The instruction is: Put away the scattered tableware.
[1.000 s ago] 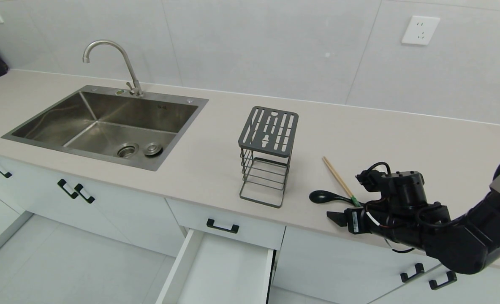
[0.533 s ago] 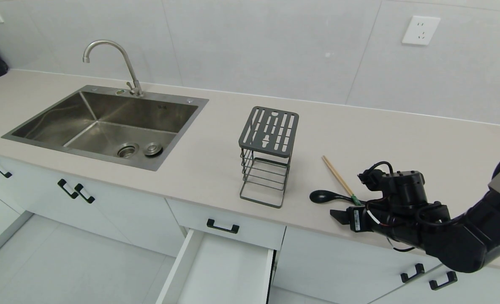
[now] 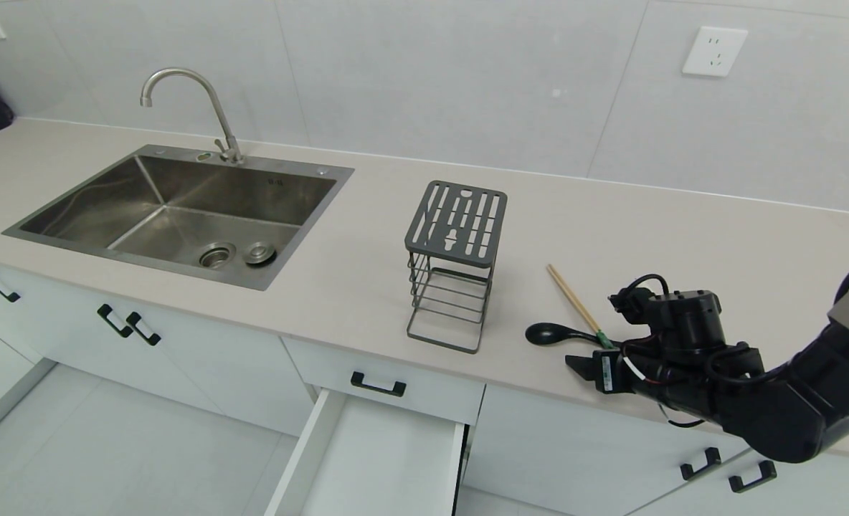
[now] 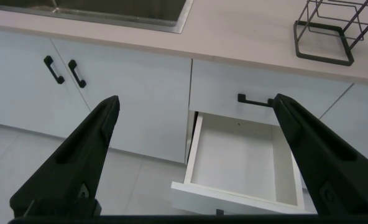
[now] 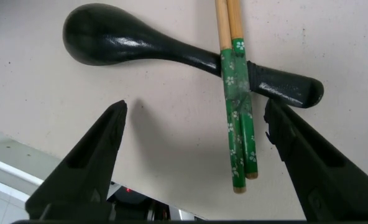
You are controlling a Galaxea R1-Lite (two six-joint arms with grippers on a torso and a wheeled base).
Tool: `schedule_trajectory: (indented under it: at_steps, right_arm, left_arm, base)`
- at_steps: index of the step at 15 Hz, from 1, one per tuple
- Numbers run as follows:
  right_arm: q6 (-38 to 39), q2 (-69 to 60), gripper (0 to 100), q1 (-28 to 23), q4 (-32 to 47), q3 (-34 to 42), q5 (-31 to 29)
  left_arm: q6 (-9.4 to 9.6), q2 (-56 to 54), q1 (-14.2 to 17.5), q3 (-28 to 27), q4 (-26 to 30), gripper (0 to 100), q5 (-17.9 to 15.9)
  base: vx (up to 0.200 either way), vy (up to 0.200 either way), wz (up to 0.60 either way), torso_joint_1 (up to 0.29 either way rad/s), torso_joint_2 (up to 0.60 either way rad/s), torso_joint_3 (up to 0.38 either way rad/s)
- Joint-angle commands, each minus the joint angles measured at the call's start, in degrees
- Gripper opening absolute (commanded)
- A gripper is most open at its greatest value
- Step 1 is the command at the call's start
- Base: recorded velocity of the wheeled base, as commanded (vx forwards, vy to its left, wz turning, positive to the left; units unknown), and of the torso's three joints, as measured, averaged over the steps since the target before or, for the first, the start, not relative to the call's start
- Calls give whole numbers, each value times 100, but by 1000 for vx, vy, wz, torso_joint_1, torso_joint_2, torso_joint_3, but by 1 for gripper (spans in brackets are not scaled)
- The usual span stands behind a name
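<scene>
A black spoon (image 3: 550,333) lies on the counter near its front edge, and a pair of wooden chopsticks (image 3: 572,301) with green ends lies across its handle. In the right wrist view the spoon (image 5: 140,46) and the chopsticks (image 5: 237,112) sit between my right gripper's spread fingers. My right gripper (image 5: 196,137) is open just above them, close to the counter's front edge (image 3: 589,365). My left gripper (image 4: 196,155) is open too, hanging in front of the cabinets over the pulled-out drawer (image 4: 240,165).
A dark wire rack (image 3: 453,265) stands left of the spoon. The steel sink (image 3: 173,211) with its tap (image 3: 213,107) is further left. The white drawer (image 3: 374,459) below the rack is open. A wall socket (image 3: 713,50) is behind.
My right gripper has drawn back slightly to the right along the counter's front edge. The spoon and chopsticks have not moved.
</scene>
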Motion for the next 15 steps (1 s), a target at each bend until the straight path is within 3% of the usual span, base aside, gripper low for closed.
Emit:
schedule_trajectory:
  at_steps: [1, 15]
  right_arm:
    - [6, -50, 0, 3, -2, 7, 3]
    - [14, -481, 0, 29, -152, 183, 3]
  left_arm:
    - [-2, 7, 1, 0, -1, 100, -1]
    - [-2, 7, -7, 0, -1, 100, -1]
  base:
    - [0, 0, 0, 0, 0, 0]
    - [0, 0, 0, 0, 0, 0]
